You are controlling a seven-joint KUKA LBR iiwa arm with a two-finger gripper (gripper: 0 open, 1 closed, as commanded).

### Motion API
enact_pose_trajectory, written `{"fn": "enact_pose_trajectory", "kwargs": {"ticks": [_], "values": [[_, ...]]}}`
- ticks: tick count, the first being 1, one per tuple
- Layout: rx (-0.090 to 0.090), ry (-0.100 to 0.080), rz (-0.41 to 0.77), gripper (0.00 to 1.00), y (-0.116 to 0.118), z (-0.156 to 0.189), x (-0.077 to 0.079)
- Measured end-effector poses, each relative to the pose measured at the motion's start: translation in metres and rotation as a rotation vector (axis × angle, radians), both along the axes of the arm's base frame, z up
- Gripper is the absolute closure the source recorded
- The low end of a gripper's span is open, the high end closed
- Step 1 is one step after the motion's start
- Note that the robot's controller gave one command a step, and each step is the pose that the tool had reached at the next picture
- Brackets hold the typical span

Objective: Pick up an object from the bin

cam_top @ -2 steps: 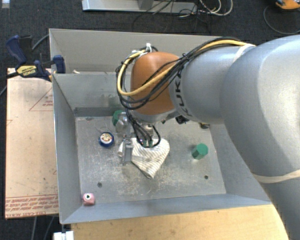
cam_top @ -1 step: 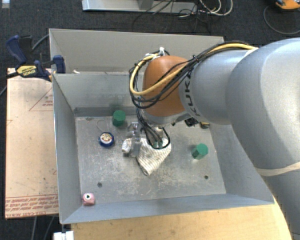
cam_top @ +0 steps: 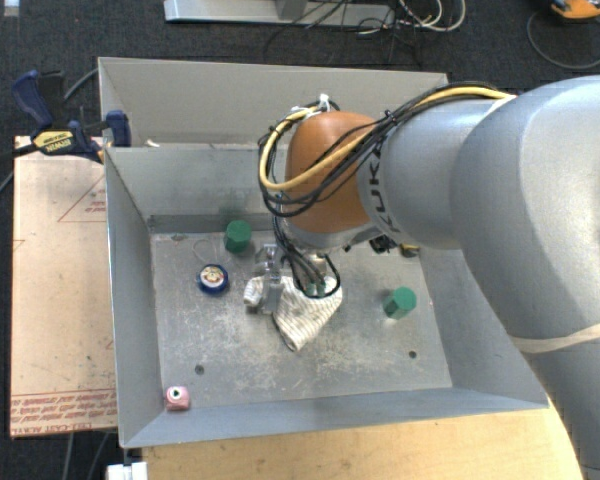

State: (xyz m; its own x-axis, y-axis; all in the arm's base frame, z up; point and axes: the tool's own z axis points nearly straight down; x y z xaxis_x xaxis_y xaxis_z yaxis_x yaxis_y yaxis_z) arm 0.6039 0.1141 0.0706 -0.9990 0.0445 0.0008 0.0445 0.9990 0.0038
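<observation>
- pincer (cam_top: 268, 288) sits low mid-bin, honestly can't tell if it's spread or pressed together
- crumpled whitish cloth (cam_top: 308, 320) right against it, front-right
- blue round cap (cam_top: 213, 279) near its left

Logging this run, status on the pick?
Gripper low at centre of bin, at view-left edge of crumpled white cloth. Grasp not confirmed. Blue disc close beside it.
</observation>
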Motion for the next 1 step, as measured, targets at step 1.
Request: {"fn": "enact_pose_trajectory", "kwargs": {"ticks": [1], "values": [[0.000, 0.000, 0.000, 1.00, 0.0000, 0.0000, 0.0000]]}}
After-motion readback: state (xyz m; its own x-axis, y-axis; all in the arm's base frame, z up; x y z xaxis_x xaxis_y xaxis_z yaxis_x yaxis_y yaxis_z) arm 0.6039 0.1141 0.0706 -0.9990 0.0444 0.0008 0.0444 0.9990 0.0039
